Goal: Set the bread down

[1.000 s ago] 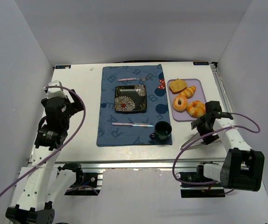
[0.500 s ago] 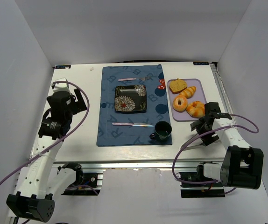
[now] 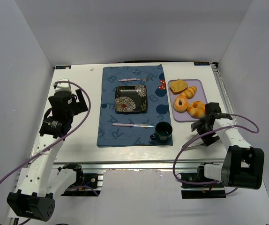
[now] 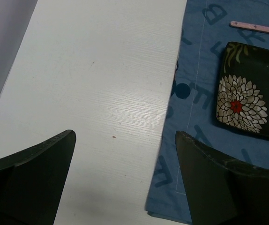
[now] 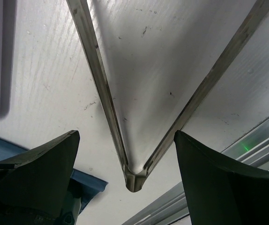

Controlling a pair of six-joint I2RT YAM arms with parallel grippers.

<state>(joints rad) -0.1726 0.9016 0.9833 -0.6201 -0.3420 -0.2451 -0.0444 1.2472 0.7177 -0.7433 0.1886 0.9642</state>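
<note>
Several breads lie on a purple tray (image 3: 198,87) at the right: a brown slice (image 3: 178,86), a croissant (image 3: 189,92), a doughnut (image 3: 180,104) and a twisted roll (image 3: 197,109). A dark floral plate (image 3: 130,99) sits empty on the blue placemat (image 3: 107,93); it also shows in the left wrist view (image 4: 247,96). Metal tongs (image 5: 135,174) lie on the white table, their hinge end between the fingers of my open right gripper (image 5: 127,140), which sits low just in front of the tray (image 3: 205,132). My left gripper (image 3: 78,104) is open and empty above bare table left of the placemat (image 4: 125,140).
A pink fork (image 3: 133,79) lies behind the plate and a pink knife (image 3: 132,124) in front of it. A dark cup (image 3: 163,131) stands at the placemat's front right corner. The table's metal front rail (image 5: 261,145) runs close by the tongs.
My left arm has come down slightly and otherwise barely moved. My right gripper has barely shifted over the tongs.
</note>
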